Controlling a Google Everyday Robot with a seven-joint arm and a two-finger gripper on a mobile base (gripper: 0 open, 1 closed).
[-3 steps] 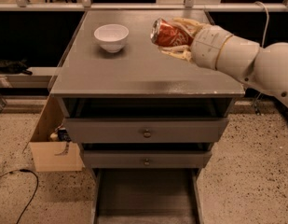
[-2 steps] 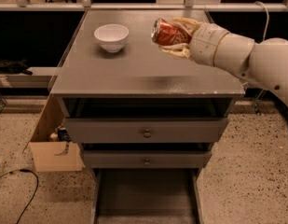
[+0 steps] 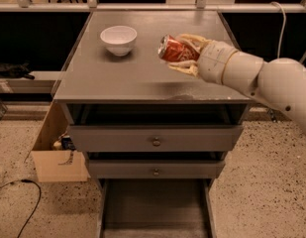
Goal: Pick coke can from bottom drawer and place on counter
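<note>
The coke can [image 3: 175,51], red with white lettering and a silver top, lies on its side in my gripper [image 3: 184,53], which is shut on it. My arm reaches in from the right and holds the can above the counter [image 3: 118,78], right of its middle. The can's silver top points left. The bottom drawer [image 3: 155,205] stands pulled out at the bottom of the view, its dark floor bare.
A white bowl [image 3: 119,39] sits on the counter's back left. Two upper grey drawers with brass knobs [image 3: 156,142] are closed. An open cardboard box [image 3: 56,152] stands on the floor left of the cabinet, with a black cable [image 3: 24,192] near it.
My gripper with the can has shifted slightly left and a little lower over the counter. The bowl and drawers have not moved.
</note>
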